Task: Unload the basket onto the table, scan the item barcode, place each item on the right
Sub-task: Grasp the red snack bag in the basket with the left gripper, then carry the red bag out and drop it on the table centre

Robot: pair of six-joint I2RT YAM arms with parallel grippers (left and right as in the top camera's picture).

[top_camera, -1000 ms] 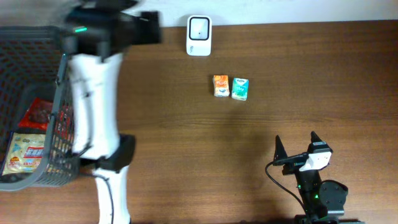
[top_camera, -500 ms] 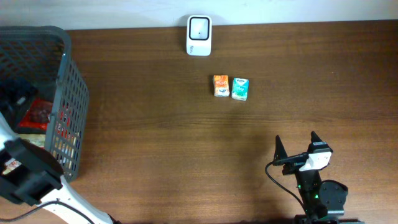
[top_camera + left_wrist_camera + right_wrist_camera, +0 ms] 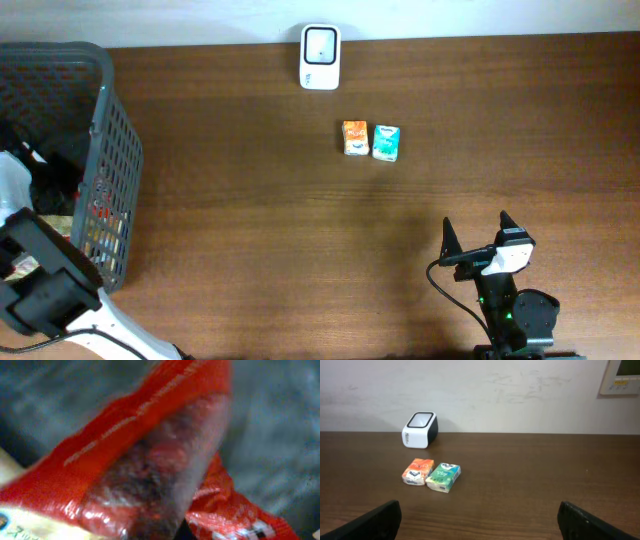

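Observation:
A white barcode scanner (image 3: 320,57) stands at the table's far edge, also seen in the right wrist view (image 3: 419,430). My left arm (image 3: 45,280) reaches down into the grey basket (image 3: 115,170). Its gripper is partly hidden there in the overhead view. The left wrist view is filled by a blurred red snack packet (image 3: 150,460) pressed close and narrowing toward the jaws, which are shut on it; the fingers do not show. My right gripper (image 3: 476,222) is held above the table at the near right, open and empty (image 3: 485,520).
An orange tissue pack (image 3: 354,137) and a green one (image 3: 386,142) lie side by side in front of the scanner. In the basket, a yellow packet lies under the held packet.
My left arm swung from above the basket's right wall down into the basket, and its gripper closed from wide open. The right arm has not moved.

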